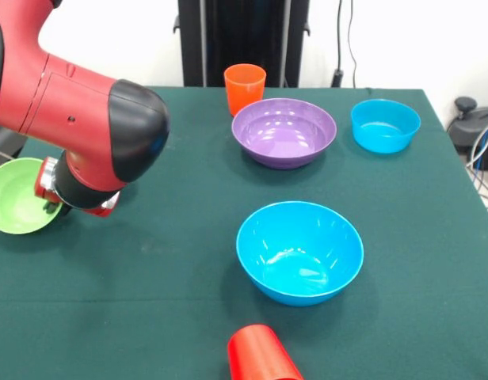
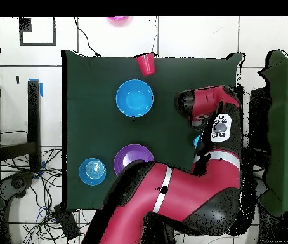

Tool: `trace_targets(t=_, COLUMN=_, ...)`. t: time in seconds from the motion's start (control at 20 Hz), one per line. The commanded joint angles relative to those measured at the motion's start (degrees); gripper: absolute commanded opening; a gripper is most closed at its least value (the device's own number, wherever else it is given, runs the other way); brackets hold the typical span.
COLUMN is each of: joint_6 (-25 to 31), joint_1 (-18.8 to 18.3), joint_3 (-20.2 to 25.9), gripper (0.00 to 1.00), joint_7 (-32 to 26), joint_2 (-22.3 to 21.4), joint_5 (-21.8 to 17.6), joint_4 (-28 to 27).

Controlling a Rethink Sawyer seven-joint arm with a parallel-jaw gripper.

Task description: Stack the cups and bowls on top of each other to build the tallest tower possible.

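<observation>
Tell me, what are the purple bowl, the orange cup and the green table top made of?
The purple bowl looks like shiny plastic: bright light spots glint inside it. The orange cup seems plastic too, smooth and evenly coloured. The green table top looks like dull cloth, with no shine, though the exact fabric is unclear.

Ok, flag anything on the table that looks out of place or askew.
The red cup lies on its side at the table's near edge in the front view, while the orange cup stands upright. The green bowl is near the table edge beside the arm. A pink bowl lies off the table on the floor.
</observation>
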Motion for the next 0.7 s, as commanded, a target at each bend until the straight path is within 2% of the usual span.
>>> trace_targets(t=0.05, joint_6=-4.87, joint_1=-0.05, joint_3=5.55, gripper=0.0, joint_7=-13.25, joint_2=0.92, joint_5=-1.86, joint_4=3.31)
trace_targets(t=0.35, joint_6=-3.69, joint_1=2.66, joint_3=5.28, gripper=0.0, joint_7=-11.92, joint_2=-1.89, joint_5=-1.89, joint_4=-1.4)
trace_targets(t=0.5, joint_6=-1.87, joint_1=5.56, joint_3=4.17, gripper=0.0, joint_7=-7.34, joint_2=-2.13, joint_5=-2.26, joint_4=-6.38)
trace_targets(t=0.7, joint_6=2.9, joint_1=7.9, joint_3=4.5, gripper=0.0, joint_7=-4.15, joint_2=0.3, joint_5=-1.44, joint_4=-15.13)
